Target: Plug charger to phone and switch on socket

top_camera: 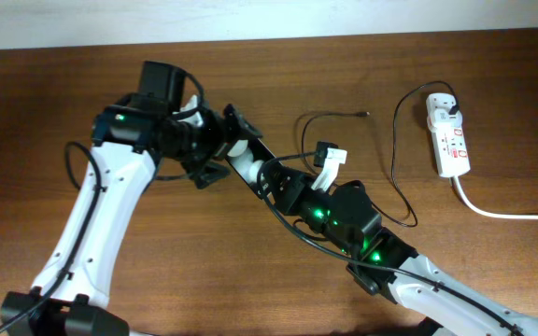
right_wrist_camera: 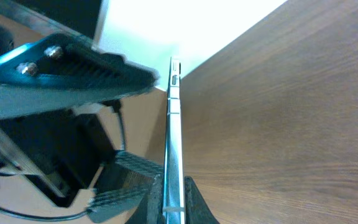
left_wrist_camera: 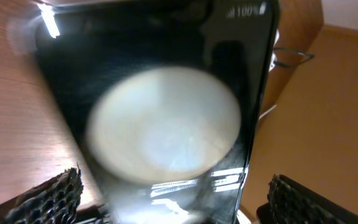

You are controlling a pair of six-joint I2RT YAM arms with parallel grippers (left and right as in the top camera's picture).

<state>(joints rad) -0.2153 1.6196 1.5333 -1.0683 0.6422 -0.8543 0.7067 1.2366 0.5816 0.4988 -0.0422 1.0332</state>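
Observation:
The phone (left_wrist_camera: 166, 124) fills the left wrist view, its glossy black face showing a big round white shape. My left gripper (left_wrist_camera: 173, 202) is open, one finger on each side of the phone. My right gripper (right_wrist_camera: 173, 190) is shut on the phone (right_wrist_camera: 174, 137), seen edge-on and held tilted above the table. In the overhead view both grippers (top_camera: 220, 145) (top_camera: 244, 157) meet left of centre with the phone showing between them. The charger cable (top_camera: 395, 168) loops across the table; its connector tip (top_camera: 367, 114) lies loose. Its white adapter (top_camera: 444, 105) sits in the socket (top_camera: 453, 145) at the far right.
The socket's thick white cord (top_camera: 507, 213) runs off to the right edge. My left arm (top_camera: 101, 205) reaches in from the bottom left and my right arm (top_camera: 409, 266) from the bottom right. The thin cable also shows in the left wrist view (left_wrist_camera: 291, 57).

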